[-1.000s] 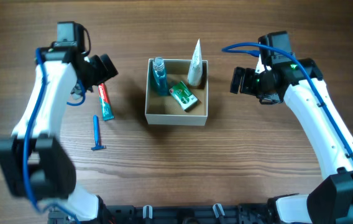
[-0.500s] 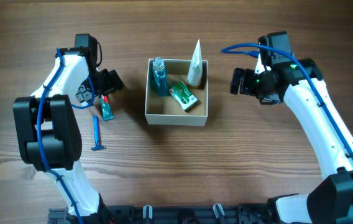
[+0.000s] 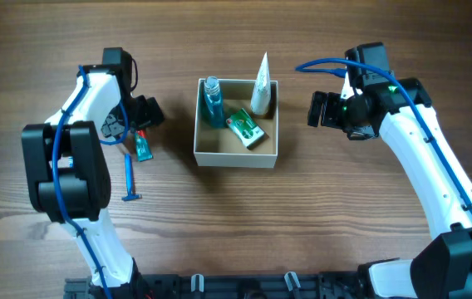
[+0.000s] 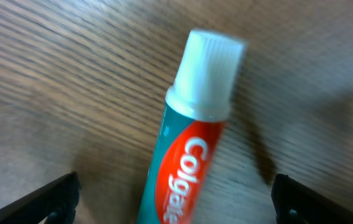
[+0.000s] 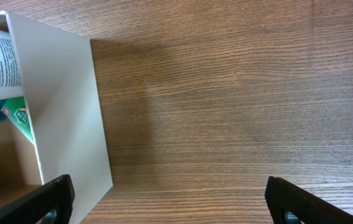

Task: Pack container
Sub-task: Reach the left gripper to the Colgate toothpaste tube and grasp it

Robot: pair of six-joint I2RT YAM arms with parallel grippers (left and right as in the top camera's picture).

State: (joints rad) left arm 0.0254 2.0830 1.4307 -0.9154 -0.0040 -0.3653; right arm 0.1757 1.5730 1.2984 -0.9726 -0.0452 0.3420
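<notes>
The container (image 3: pixel 207 151) is a white-walled square box with a tan inside at the table's middle. It holds a teal bottle (image 3: pixel 213 101), a green packet (image 3: pixel 245 128) and a white tube (image 3: pixel 261 83) leaning on its far right corner. A red and teal toothpaste tube (image 3: pixel 142 146) lies on the table left of the box. My left gripper (image 3: pixel 139 126) is open and low over it; in the left wrist view the tube (image 4: pixel 192 155) lies between the spread fingers. My right gripper (image 3: pixel 315 108) is open and empty, right of the box, whose wall (image 5: pixel 64 112) shows in the right wrist view.
A blue razor (image 3: pixel 130 179) lies on the table below the toothpaste tube. A blue cable (image 3: pixel 319 65) runs by the right arm.
The left arm swung in and came down over the toothpaste tube, now straddling it with open fingers. The right arm has not moved.
</notes>
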